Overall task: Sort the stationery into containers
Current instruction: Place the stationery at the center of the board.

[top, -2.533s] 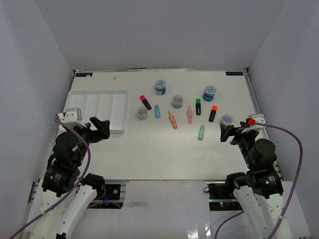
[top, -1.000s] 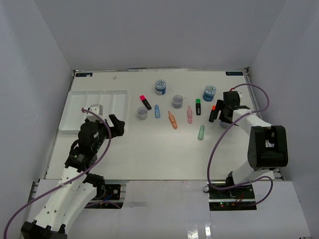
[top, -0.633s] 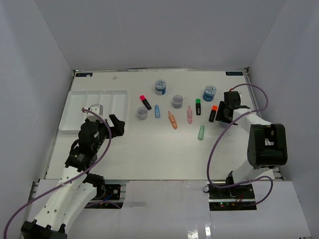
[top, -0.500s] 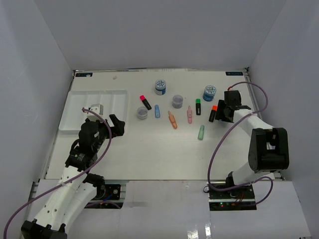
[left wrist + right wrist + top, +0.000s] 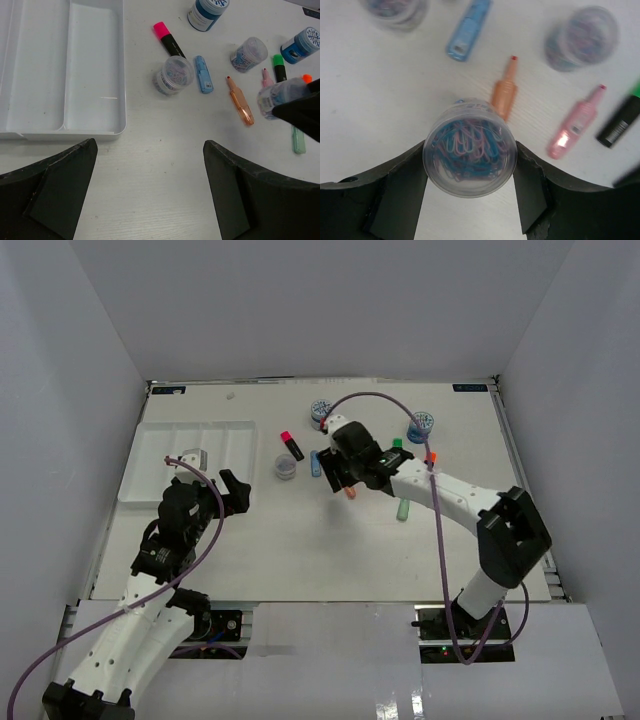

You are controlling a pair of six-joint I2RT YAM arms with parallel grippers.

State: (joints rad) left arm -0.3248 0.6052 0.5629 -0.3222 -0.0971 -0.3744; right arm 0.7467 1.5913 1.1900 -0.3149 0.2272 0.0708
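Over the middle of the tabletop (image 5: 300, 550), right gripper (image 5: 470, 152) is clamped on a clear jar of paper clips (image 5: 469, 140), fingers on opposite sides of its round wall. It looks lifted clear, above the orange marker (image 5: 505, 95).

Handling (judgement):
- light, rigid plastic
- smooth curved wall, likely slippery
- loose clips inside can shift
- best hold is across the body at mid-height, not the lid
- keep it level and don't over-squeeze

Left gripper (image 5: 150, 145) is spread wide with nothing in it, hovering near the white tray (image 5: 120, 75), off its near right corner.

Tray sits at the left of the tabletop, well apart from the held jar. It has long compartments, and nothing is visible in the ones that show; the left arm hides part of it in the top view.

On the tabletop:
- second clear jar (image 5: 173, 75), beside the blue marker (image 5: 203, 73)
- pink-capped highlighter (image 5: 169, 40)
- third clear jar (image 5: 248, 50)
- pink marker (image 5: 572, 130)
- green marker (image 5: 298, 140)
- two blue-lidded jars (image 5: 207, 7) at the far side
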